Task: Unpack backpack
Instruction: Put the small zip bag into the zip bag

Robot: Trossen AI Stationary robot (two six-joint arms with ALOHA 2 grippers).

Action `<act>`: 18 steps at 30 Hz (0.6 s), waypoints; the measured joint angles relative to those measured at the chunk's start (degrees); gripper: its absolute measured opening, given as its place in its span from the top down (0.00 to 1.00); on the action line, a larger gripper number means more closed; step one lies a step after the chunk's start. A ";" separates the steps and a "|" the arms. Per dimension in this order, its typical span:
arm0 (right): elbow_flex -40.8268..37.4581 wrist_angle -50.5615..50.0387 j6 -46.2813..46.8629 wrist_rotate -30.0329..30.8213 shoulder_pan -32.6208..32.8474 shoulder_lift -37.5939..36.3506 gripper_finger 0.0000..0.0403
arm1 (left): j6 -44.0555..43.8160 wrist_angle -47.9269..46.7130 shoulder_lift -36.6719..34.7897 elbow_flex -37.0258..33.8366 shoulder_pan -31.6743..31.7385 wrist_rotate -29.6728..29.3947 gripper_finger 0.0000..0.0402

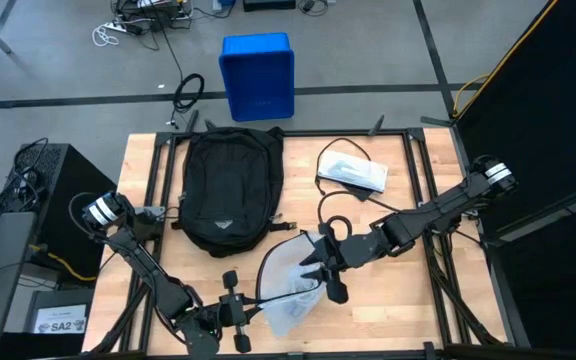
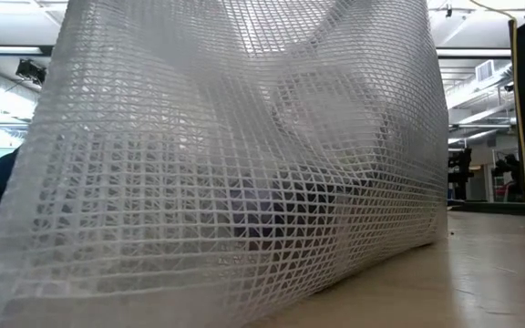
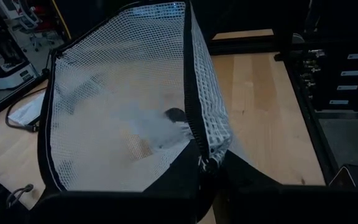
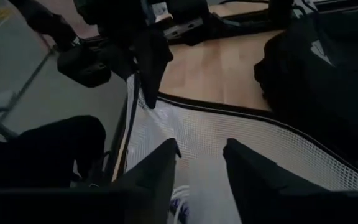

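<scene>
Overhead, the black backpack (image 1: pixel 230 190) lies flat on the wooden table (image 1: pixel 408 300), in the upper left part of the tabletop, its rounded end toward the bottom of the frame and a strap loop sticking out at its left side. Lower and to the right of it, near the centre bottom of the high view, lies a white mesh pouch (image 1: pixel 293 280) with a dark zip edge. The left gripper (image 1: pixel 230 312) sits at the bottom centre of that view, its fingers pressed together on the pouch's near edge; the left wrist view shows the mesh pouch (image 3: pixel 123 118) rising from the pinched dark hem, with something small and dark lying inside. The right gripper (image 1: pixel 326 270) hangs over the pouch's right side, and in the right wrist view its two dark fingers (image 4: pixel 160 168) stand apart with white mesh showing between them, not clamped on anything that can be made out. A second white pouch (image 1: pixel 353 172) with a black cord lies in the upper right part of the table, well apart from the backpack. Beyond the table's top edge a blue plastic bin (image 1: pixel 258 75) stands on the grey floor. The low view is almost wholly filled by the mesh pouch (image 2: pixel 226 182), close to the lens.
</scene>
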 joint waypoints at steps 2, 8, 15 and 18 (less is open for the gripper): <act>0.00 0.25 -0.24 0.00 0.00 -0.01 0.66 | 0.00 0.00 0.00 0.00 -0.02 -0.02 1.00; 0.00 0.61 -0.47 0.04 -0.62 -1.75 0.52 | 0.00 0.00 0.00 0.00 0.00 0.00 1.00; 0.00 0.69 -2.98 1.35 -0.72 -8.39 0.38 | -0.07 0.02 0.00 0.00 0.00 0.00 1.00; -0.22 0.62 -4.43 4.68 0.56 -9.77 0.35 | -0.09 0.02 0.00 0.00 -0.02 0.00 1.00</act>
